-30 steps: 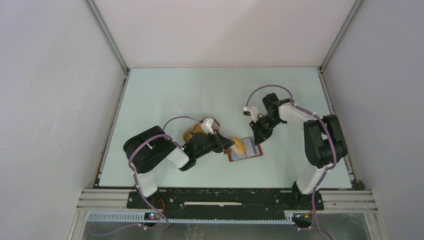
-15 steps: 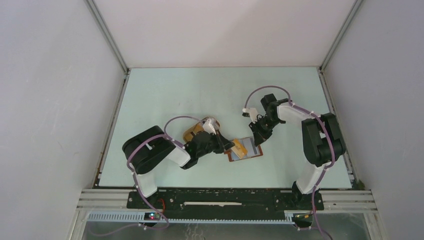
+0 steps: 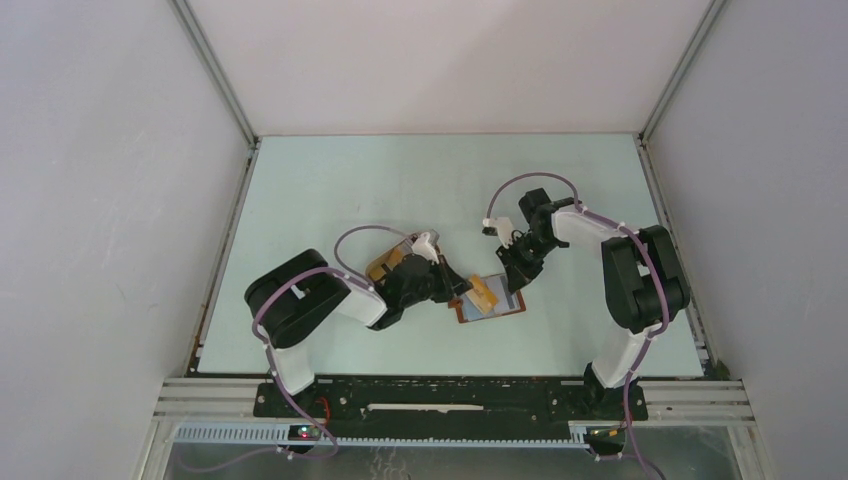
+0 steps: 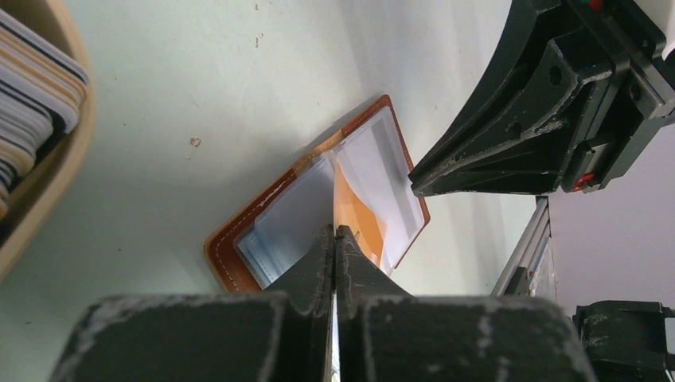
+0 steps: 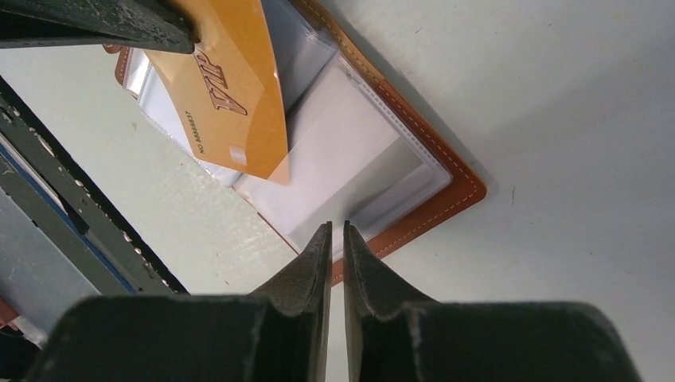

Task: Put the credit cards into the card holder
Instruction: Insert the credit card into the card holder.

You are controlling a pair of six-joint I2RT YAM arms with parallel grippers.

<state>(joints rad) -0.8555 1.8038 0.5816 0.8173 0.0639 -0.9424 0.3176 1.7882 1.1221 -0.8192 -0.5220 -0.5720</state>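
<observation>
An orange VIP credit card (image 5: 227, 87), pinched by the left gripper (image 4: 334, 231), is nudging closer over the open card holder (image 5: 430, 203) on the table (image 3: 330, 190), while the right gripper (image 5: 337, 227), jaws a slit apart on nothing visible, is holding almost still, so insertion looks imminent.

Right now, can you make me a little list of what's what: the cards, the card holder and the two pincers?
left pincer: shut on the orange card
orange card: held tilted over the holder, mostly outside the pockets
card holder: lying open on the table, clear pockets facing up
right pincer: jaws almost closed, tips at the holder's edge; can't tell if it grips anything
other cards: stacked in the tan tray
</observation>
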